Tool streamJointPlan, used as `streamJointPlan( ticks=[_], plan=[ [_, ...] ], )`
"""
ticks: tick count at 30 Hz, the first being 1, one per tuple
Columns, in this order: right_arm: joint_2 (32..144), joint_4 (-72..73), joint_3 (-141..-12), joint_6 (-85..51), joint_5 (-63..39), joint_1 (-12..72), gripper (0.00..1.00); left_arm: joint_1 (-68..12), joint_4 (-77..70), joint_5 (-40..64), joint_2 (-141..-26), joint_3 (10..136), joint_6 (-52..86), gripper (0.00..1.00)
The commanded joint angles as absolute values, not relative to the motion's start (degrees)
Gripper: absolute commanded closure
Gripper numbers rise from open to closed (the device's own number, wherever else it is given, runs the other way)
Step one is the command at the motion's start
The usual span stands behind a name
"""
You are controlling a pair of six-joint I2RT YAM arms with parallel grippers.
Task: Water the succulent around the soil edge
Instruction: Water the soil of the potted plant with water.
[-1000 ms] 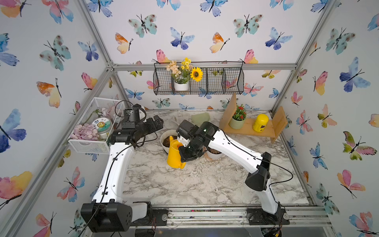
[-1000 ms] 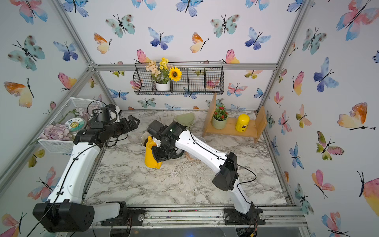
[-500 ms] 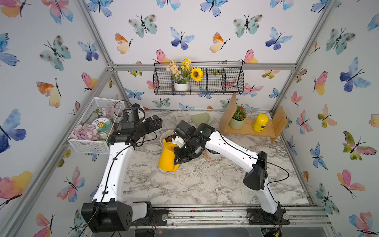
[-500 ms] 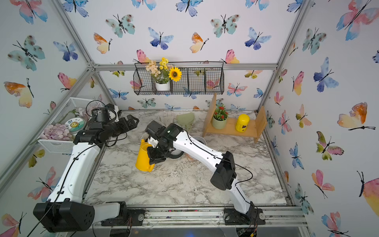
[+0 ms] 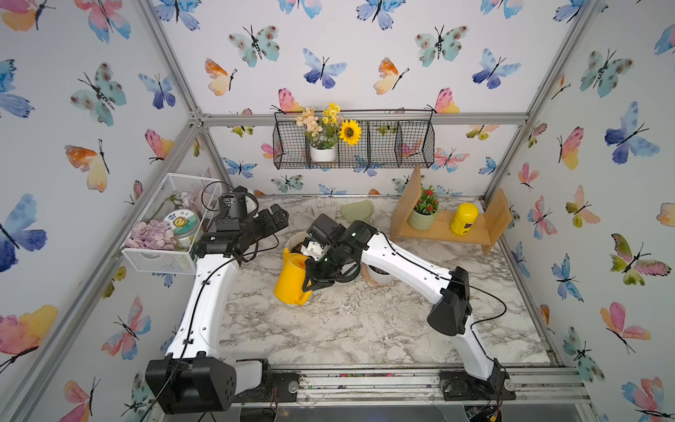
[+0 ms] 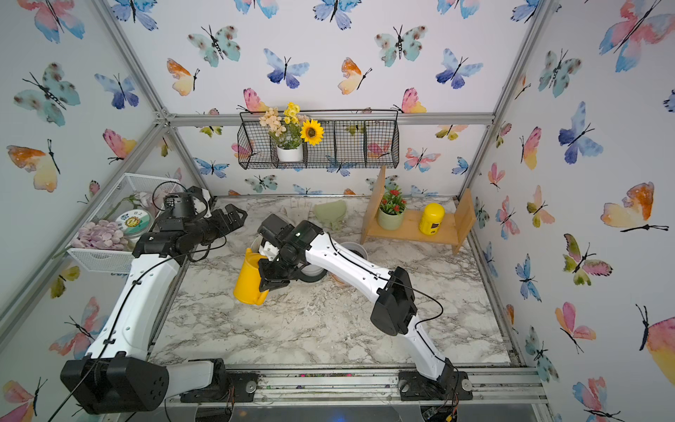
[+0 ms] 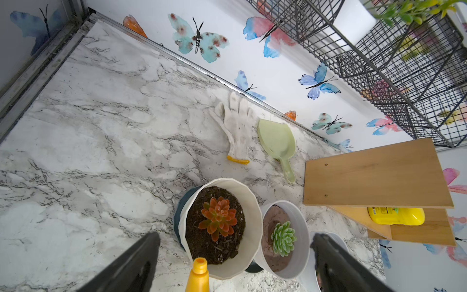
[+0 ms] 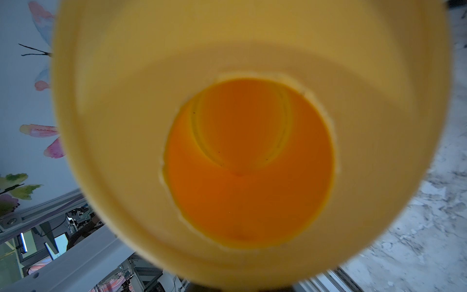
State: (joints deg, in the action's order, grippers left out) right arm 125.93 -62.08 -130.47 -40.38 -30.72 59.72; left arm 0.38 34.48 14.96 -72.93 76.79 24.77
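Apparently just starting: right gripper [image 5: 310, 282] clamps the watering can [image 5: 292, 279], spout [image 7: 199, 265] at the pot [image 7: 252, 202] rim; circling the succulent [image 7: 218, 220] remains. Left gripper [image 5: 278, 219] gapes.

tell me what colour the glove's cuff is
Yellow: the cuff is a yellow band on the off-white glove. It shows best in the left wrist view.

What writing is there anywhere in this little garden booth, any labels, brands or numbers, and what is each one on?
Nothing here reads clearly.
Round tin in the wire basket: small marks above a sunflower picture, too small to read.
Yellow bottle on the wooden shelf: printed label, too blurred to read.
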Motion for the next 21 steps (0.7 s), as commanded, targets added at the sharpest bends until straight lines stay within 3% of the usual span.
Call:
streamJointPlan(
  ticks=[1, 21],
  plan=[
    [125.86, -58.27, -130.46, -41.46, -33.86, 58.67, 0.99, 0.71, 32.96, 17.06, -72.32, 76.81, 25.49, 0.01],
    [125.07, -49.07, -126.72, -45.27, -38.75, 53.91, 0.99, 0.56, 33.05, 18.7, -74.88, 79.48, 26.92, 0.01]
  ],
)
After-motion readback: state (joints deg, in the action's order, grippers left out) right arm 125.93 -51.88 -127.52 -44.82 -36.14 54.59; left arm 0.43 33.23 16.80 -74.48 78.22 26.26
